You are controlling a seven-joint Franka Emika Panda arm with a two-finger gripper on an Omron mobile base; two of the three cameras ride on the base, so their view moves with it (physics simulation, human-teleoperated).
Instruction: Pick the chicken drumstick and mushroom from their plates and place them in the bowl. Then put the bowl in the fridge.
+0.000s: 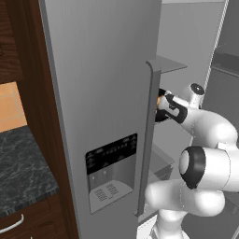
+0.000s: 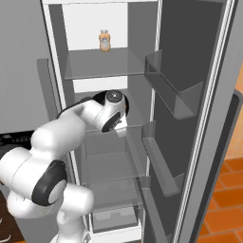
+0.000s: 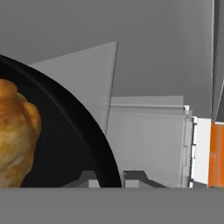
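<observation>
The black bowl (image 3: 65,131) hangs inside the open fridge (image 2: 95,71), below its top glass shelf and above the next one down. In the bowl lies the golden-brown chicken drumstick (image 3: 15,131). My gripper (image 3: 111,180) is shut on the bowl's rim, which passes between the two fingertips. In the left base view a dark part of the bowl (image 1: 161,115) shows past the edge of the closed fridge door (image 1: 102,70), with my hand right behind it. The mushroom is hidden from me. The plates are out of view.
An orange bottle (image 2: 105,40) stands on the top shelf. The open right door (image 2: 190,95) carries several clear bins (image 2: 173,97) close to my arm. A long vertical handle (image 1: 149,140) and a dark dispenser panel (image 1: 112,163) are on the closed door. A dark counter (image 1: 23,168) lies at the left.
</observation>
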